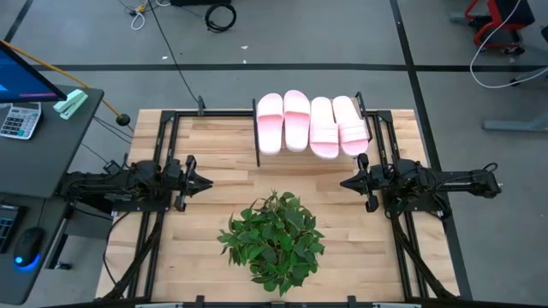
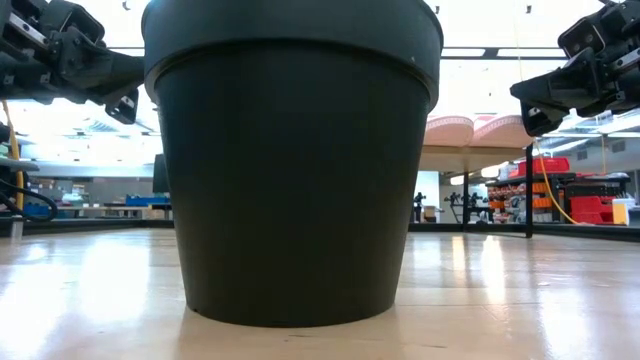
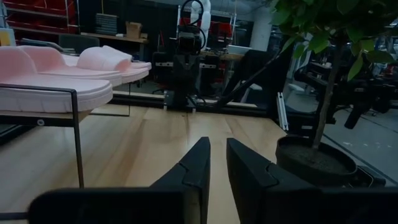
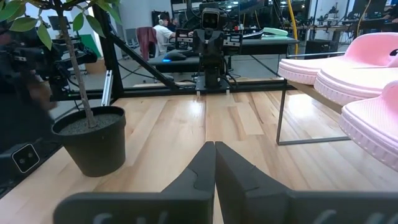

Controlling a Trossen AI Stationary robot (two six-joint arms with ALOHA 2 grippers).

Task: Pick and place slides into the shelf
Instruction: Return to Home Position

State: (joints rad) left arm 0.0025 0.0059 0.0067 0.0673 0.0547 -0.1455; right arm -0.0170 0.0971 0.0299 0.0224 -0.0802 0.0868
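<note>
Four pale pink slides (image 1: 308, 124) lie side by side on top of the shelf (image 1: 257, 141), a low black-legged rack at the table's far middle. Their soles rest on its plank, and they also show in the left wrist view (image 3: 56, 78) and the right wrist view (image 4: 360, 68). My left gripper (image 1: 208, 182) hovers level at the table's left, its fingers (image 3: 199, 162) a narrow slit apart with nothing between them. My right gripper (image 1: 344, 182) hovers level at the table's right, shut and empty (image 4: 214, 146). Both point at each other, clear of the shelf.
A potted plant (image 1: 274, 239) in a black pot (image 2: 290, 160) stands near the table's front middle, between the two arms. Black rails (image 1: 163, 137) frame the tabletop. A side desk with a calculator (image 1: 19, 120) stands beyond the left edge.
</note>
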